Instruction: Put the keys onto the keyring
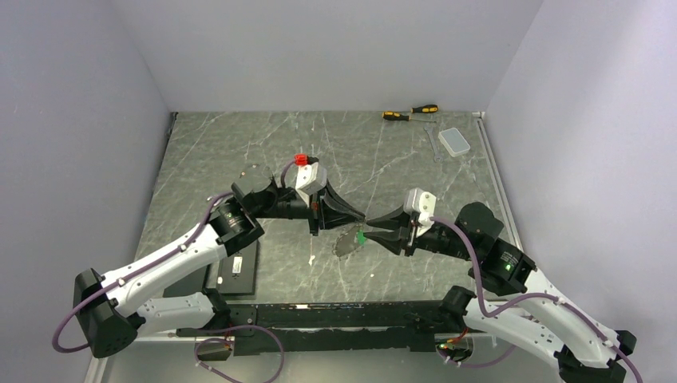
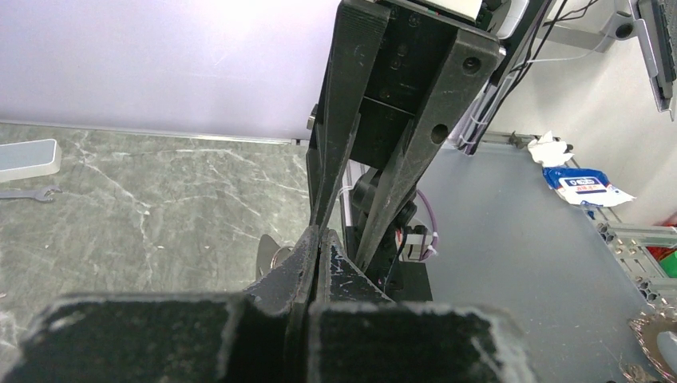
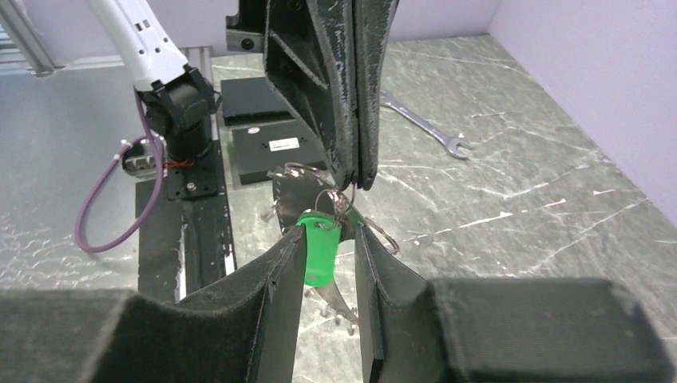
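My left gripper (image 1: 363, 217) (image 2: 319, 233) is shut, pinching the keyring (image 1: 345, 242) at its top, so the dark toothed ring (image 3: 291, 185) hangs above the table. The key (image 3: 321, 255), with its bright green head, dangles from thin wire loops at that pinch point; from above the key (image 1: 361, 236) shows as a green speck. My right gripper (image 1: 382, 231) (image 3: 329, 231) faces the left one tip to tip. It stands open with the green head between its fingers, a gap showing on one side. In the left wrist view the key is hidden behind my fingers.
Two flat black boxes (image 3: 271, 148) lie by the left arm's base (image 1: 239, 267). A silver wrench (image 1: 432, 144) (image 3: 423, 124), a clear box (image 1: 455, 141) and two yellow-and-black screwdrivers (image 1: 411, 112) sit at the far right of the marble table (image 1: 239, 152).
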